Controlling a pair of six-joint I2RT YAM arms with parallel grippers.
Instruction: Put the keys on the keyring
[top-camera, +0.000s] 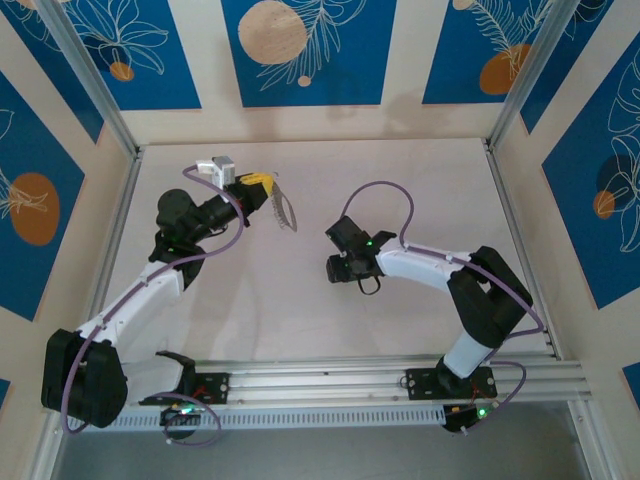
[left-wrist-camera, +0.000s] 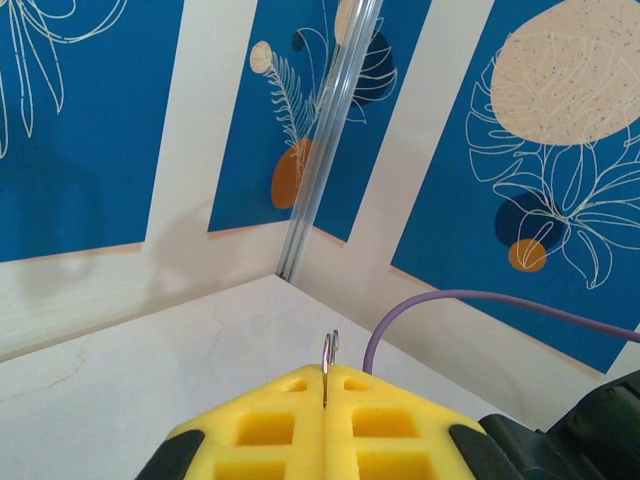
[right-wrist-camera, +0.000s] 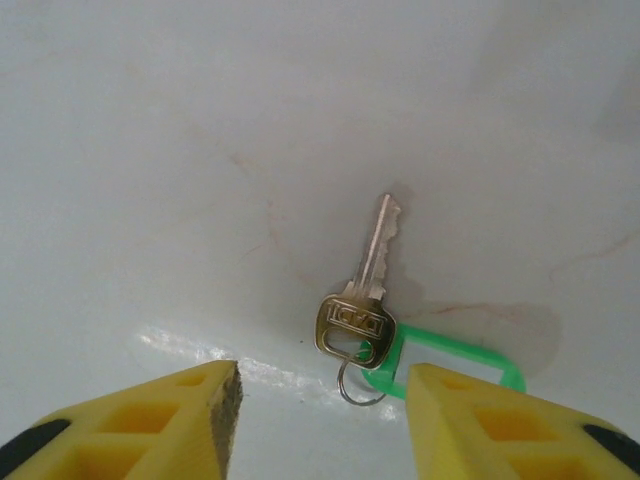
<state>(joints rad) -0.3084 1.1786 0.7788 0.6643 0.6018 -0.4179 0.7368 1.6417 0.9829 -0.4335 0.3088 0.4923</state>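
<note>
A silvery key (right-wrist-camera: 364, 287) lies flat on the white table, its blade pointing away from me. A small wire ring (right-wrist-camera: 357, 384) joins its head to a green plastic tag (right-wrist-camera: 452, 352). My right gripper (right-wrist-camera: 324, 405) hovers open just short of it, one yellow finger (right-wrist-camera: 196, 416) on each side and nothing between them. In the top view the right gripper (top-camera: 338, 260) points down near the table's middle and covers the key. My left gripper (top-camera: 266, 188) is held up at the back left, shut on the keyring (top-camera: 285, 209), whose thin wire (left-wrist-camera: 330, 352) sticks out between the pads.
The table is walled by aluminium posts (top-camera: 90, 80) and blue patterned panels. A purple cable (top-camera: 385, 190) arches over the right arm. The rail (top-camera: 350, 385) carrying both arm bases runs along the near edge.
</note>
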